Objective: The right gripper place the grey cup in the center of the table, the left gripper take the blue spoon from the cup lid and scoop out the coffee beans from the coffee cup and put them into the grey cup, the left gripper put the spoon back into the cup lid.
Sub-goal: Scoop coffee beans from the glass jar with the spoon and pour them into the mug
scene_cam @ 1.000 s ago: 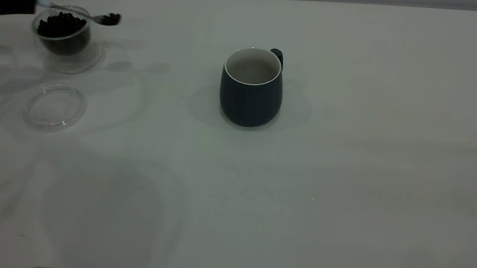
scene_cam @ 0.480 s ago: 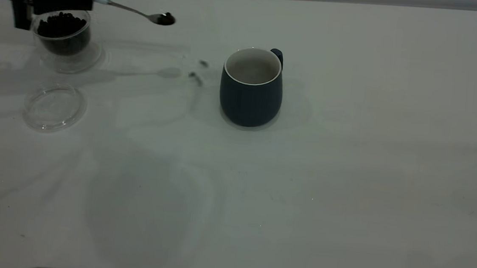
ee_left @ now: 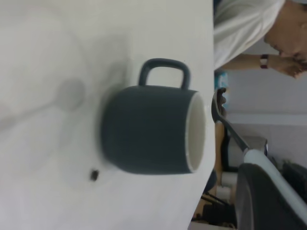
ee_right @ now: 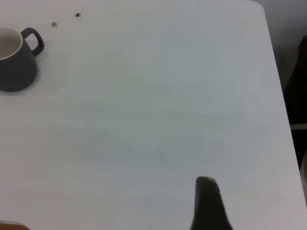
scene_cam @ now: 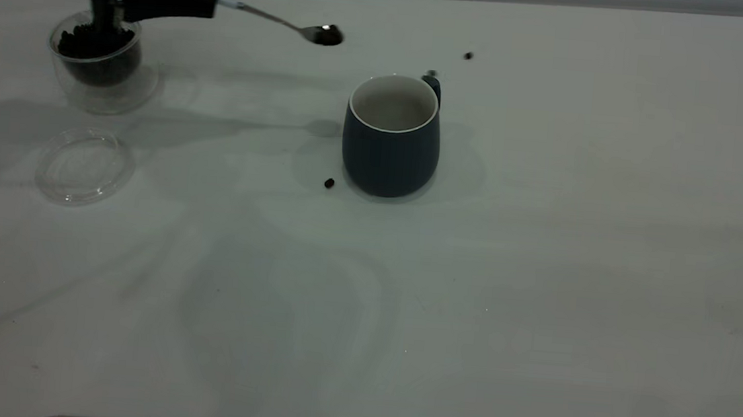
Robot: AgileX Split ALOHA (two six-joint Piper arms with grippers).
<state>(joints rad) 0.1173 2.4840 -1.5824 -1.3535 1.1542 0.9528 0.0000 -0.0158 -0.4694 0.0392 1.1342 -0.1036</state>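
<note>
Coffee beans (scene_cam: 96, 47) are sitting heaped in the one coffee cup (scene_cam: 101, 68) at the far left, with the single cup lid (scene_cam: 84, 165) lying bare just in front of it. Over that cup the left gripper (scene_cam: 212, 0) is clamping the one blue spoon (scene_cam: 290, 24), its bowl hanging short of the one grey cup (scene_cam: 392, 134) at mid-table (scene_cam: 538, 281). This looks like the carrying step; next the bowl needs bringing over the rim and tipping. Three loose beans (scene_cam: 329, 182) are lying around the mug. The right gripper (ee_right: 207, 201) is waiting well apart; I cannot tell its jaws.
</note>
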